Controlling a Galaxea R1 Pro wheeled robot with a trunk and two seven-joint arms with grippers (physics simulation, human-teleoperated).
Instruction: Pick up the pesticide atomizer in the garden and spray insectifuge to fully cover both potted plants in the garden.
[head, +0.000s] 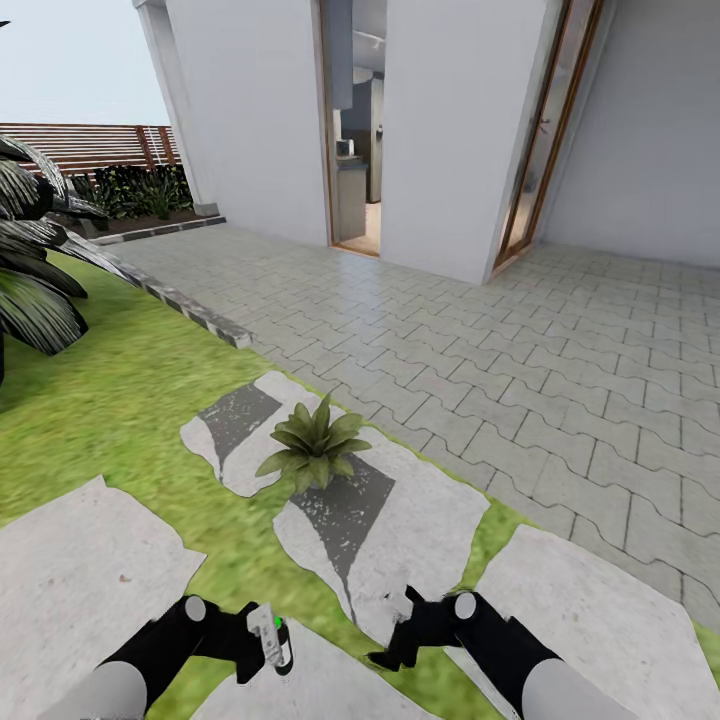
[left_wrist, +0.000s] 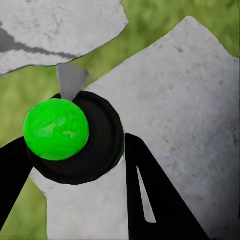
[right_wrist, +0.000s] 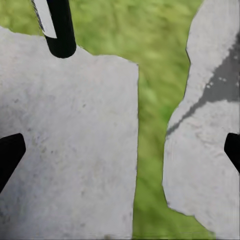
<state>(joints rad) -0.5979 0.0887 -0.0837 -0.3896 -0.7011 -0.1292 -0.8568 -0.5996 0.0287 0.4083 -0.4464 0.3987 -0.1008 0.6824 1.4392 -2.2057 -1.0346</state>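
Garden lawn with flat grey-and-white stepping stones occupies the ground nearest the robot.

Left gripper: low over the seam between 2 stones, its fingers closed on the pesticide atomizer. From the head camera the atomizer is a small white body with a green spot, upright between the black fingers. From the left wrist camera, the atomizer presents a bright green round cap on a dark round body, a pale grey nozzle pointing away from it, with 1 black finger on either side and touching it.

Right gripper: at the same height, well apart from the left one, over the near edge of the cracked middle stone. The right wrist camera has its black fingertips at opposite edges with bare stone and a grass strip between them; jaws spread, holding nothing.

1 potted plant, a low rosette of pointed green leaves, sits farther out, where 2 stones nearly meet. Its pot is hidden under the leaves.

Beyond it: grey interlocking paving, then the white house wall with an open doorway. Dark palm fronds enter at far left; a brown slatted fence with dark bushes closes the far corner.
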